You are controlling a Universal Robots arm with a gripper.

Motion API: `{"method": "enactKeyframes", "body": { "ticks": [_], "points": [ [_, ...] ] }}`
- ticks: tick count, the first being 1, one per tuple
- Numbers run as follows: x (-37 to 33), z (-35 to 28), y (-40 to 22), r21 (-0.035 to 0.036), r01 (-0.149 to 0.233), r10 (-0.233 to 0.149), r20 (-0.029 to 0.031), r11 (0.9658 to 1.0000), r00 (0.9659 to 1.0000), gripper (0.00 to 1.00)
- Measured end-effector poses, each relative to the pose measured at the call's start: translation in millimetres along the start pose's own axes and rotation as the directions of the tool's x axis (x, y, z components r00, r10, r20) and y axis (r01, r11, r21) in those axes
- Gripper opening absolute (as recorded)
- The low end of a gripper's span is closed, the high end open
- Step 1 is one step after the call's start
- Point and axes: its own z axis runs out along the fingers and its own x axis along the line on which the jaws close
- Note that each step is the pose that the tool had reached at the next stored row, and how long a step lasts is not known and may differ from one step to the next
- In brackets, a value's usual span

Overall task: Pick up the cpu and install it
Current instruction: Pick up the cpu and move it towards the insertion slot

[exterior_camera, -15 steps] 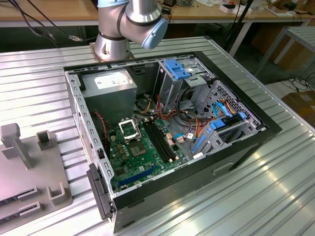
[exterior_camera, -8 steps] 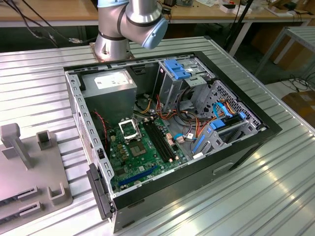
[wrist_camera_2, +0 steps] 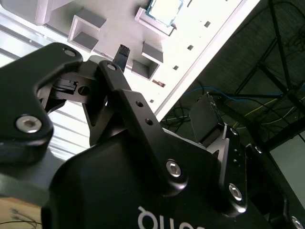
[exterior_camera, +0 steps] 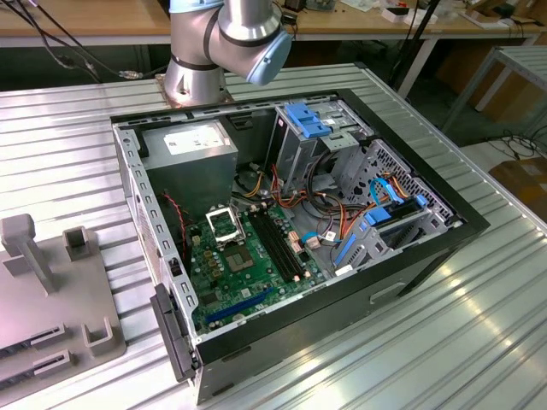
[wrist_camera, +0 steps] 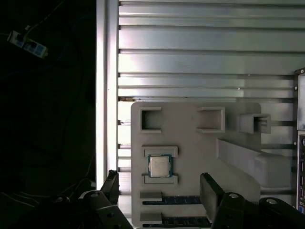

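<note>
The cpu (wrist_camera: 159, 166), a small pale square chip, lies flat in a recess of the grey holder plate (wrist_camera: 190, 143). It also appears in the second wrist view as the cpu (wrist_camera_2: 164, 9) in its raised frame. My gripper (wrist_camera: 160, 188) hangs above the plate, open, with its black fingers (wrist_camera: 209, 188) wide apart and nothing between them. The chip sits just ahead of the gap between the fingertips. In the second wrist view, the gripper (wrist_camera_2: 162, 86) also stands apart from the plate. The silver-framed socket (exterior_camera: 224, 224) sits on the green board (exterior_camera: 248, 265) inside the open computer case.
The holder plate (exterior_camera: 51, 282) lies on the ribbed metal table (exterior_camera: 479, 325) at the exterior view's left, with raised blocks and slotted strips (wrist_camera: 171, 202). The case (exterior_camera: 299, 213) holds a power supply (exterior_camera: 190, 154), drive cages and loose cables. The table's edge (wrist_camera: 101, 95) runs close beside the plate.
</note>
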Motion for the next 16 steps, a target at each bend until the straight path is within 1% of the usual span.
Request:
{"method": "enactKeyframes", "body": {
  "ticks": [10,12,16],
  "points": [
    [0.0,0.5,0.0,0.0000,0.000,0.000,0.0000,1.0000,1.0000,0.78],
    [-0.1,1.3,0.0,-0.0002,0.000,0.000,0.0004,1.0000,1.0000,0.78],
    [0.0,5.5,-0.2,-0.0002,0.000,0.000,0.0002,1.0000,1.0000,0.78]
  ]
}}
